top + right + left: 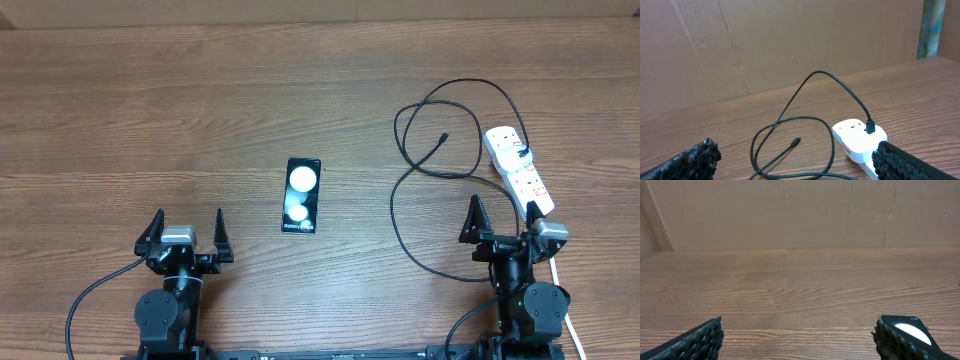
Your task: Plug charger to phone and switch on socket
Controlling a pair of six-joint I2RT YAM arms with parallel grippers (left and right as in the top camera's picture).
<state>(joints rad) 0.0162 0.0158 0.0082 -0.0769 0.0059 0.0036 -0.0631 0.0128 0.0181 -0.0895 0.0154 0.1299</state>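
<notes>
- both grippers are raised at the near edge of the table (120, 120), well back from everything. the left gripper (187, 228) is spread wide with nothing between its fingers, and the right gripper (505, 222) is spread and empty too.
- the phone (300, 195) lies flat between the two arms, nearer the left one. it is ahead of that gripper and off to its right, and in the left wrist view only a corner of the phone (912, 330) peeks past the right-hand finger. its long axis runs roughly toward and away from the robot, tilted a little.
- the black cable (400, 215) loops loosely across the right half of the table. one end is already plugged into the white power strip (517, 168), which lies just ahead of the right gripper, its near end at that gripper's outer finger.
- the loose cable tip (443, 137) is the key thing — it lies ahead of the right gripper and slightly to its left, well apart from the phone, on a slant with the tip aimed away from the robot. the right wrist view shows the same tip (796, 142) lying free on the wood.
- judgement: the right arm is better placed to fetch the tip, while the left could steady the phone. i cannot tell which end of the phone has the port.
</notes>
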